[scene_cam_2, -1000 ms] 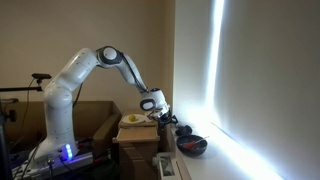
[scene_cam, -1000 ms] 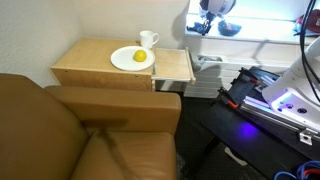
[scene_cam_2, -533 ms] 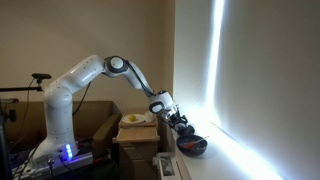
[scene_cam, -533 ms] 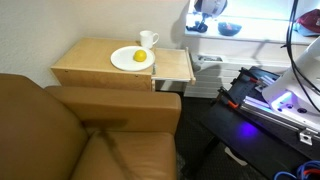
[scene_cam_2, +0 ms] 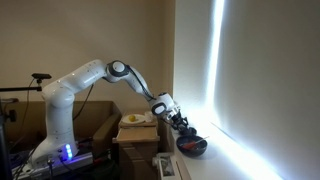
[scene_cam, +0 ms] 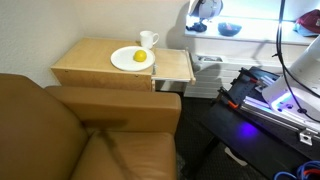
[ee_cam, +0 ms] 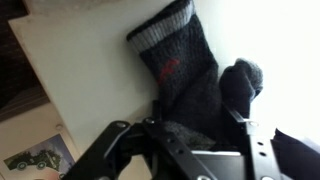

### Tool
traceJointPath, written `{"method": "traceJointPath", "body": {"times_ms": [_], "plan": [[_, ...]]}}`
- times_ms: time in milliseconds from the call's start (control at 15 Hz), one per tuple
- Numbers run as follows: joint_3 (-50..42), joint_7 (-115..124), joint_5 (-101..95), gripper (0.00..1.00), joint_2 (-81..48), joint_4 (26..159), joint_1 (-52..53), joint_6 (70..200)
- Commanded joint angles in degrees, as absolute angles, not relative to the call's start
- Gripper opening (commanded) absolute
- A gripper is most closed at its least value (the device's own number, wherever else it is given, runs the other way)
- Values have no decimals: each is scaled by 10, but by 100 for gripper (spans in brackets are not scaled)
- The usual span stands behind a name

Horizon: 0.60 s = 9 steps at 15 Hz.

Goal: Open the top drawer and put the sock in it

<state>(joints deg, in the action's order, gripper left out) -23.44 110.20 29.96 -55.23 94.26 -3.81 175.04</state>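
White surface (ee_cam: 90,75) bears the dark sock (ee_cam: 182,72), lying between the jaws, which stand apart.

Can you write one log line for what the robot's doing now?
gripper over dark grey sock with pale cuff | grip: unclear | light wooden top drawer: open

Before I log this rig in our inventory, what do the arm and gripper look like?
The arm is glossy white, with rounded links and darker bands at the joints; a blue light glows low on its base. The gripper is black, and the wrist view shows its fingers as black linkages.
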Motion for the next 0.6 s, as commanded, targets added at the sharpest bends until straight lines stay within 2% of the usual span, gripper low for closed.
{"method": "traceJointPath", "body": {"times_ms": [0,267,333,533], "plan": [[-254,1145,264,30,-594,911,-28,1730],[-218,1118,227,3,-565,910,-61,1671],[-200,1097,218,0,-550,912,-79,1651],[-161,1008,191,1,-492,941,-125,1601]]}}
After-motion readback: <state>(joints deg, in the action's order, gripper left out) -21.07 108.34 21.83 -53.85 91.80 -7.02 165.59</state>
